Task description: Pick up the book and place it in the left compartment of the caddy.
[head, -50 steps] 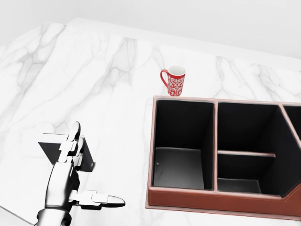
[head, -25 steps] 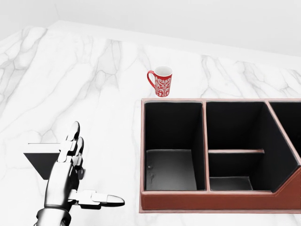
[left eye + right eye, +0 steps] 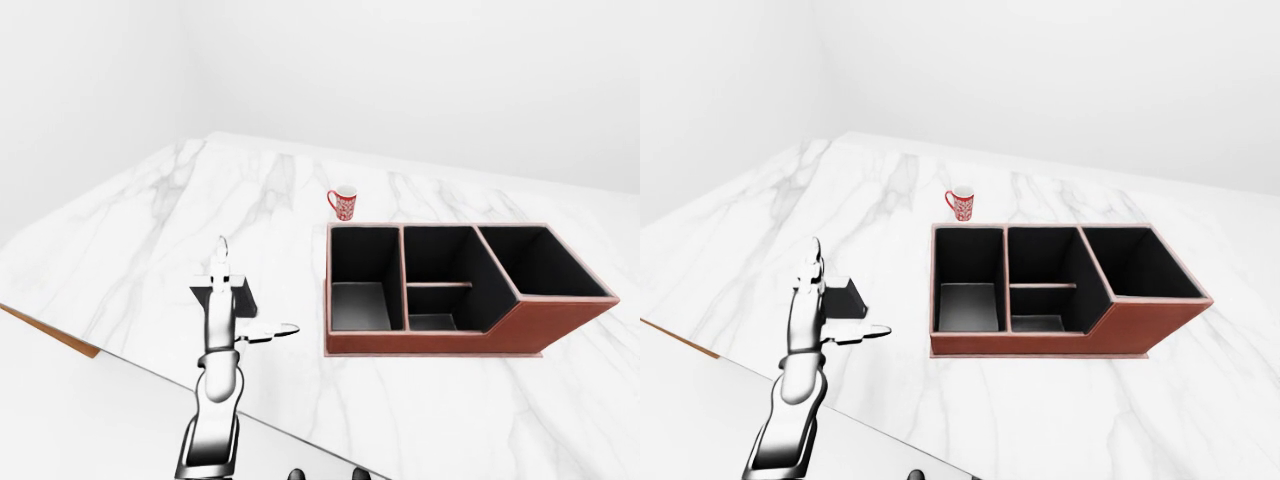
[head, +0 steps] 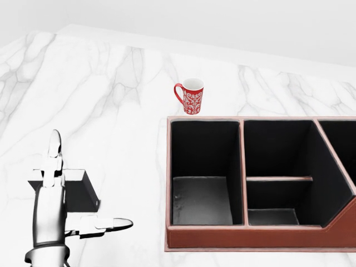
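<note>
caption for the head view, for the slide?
Left robot hand open beside dark book on marble counter; empty caddy right, red mug above.

**Open marble between hand and caddy**

Bare desk [image 4: 122, 111] lies between the left robot hand [image 4: 53, 206], near the desk's left edge, and the caddy [image 4: 250, 236]. The caddy's left compartment [image 4: 203, 194] is open above. A red mug [image 4: 190, 95] stands just beyond the caddy's far left corner.

Marble worktop [image 3: 1060, 420] carries a brown caddy [image 3: 1140, 328] — compartments dark inside, left compartment [image 3: 968, 290] empty. Red patterned mug [image 3: 961, 204] stands just above the caddy's left corner. Left hand [image 3: 818, 300] at view left, fingers extended and thumb out, against a dark book [image 3: 845, 297]
</note>
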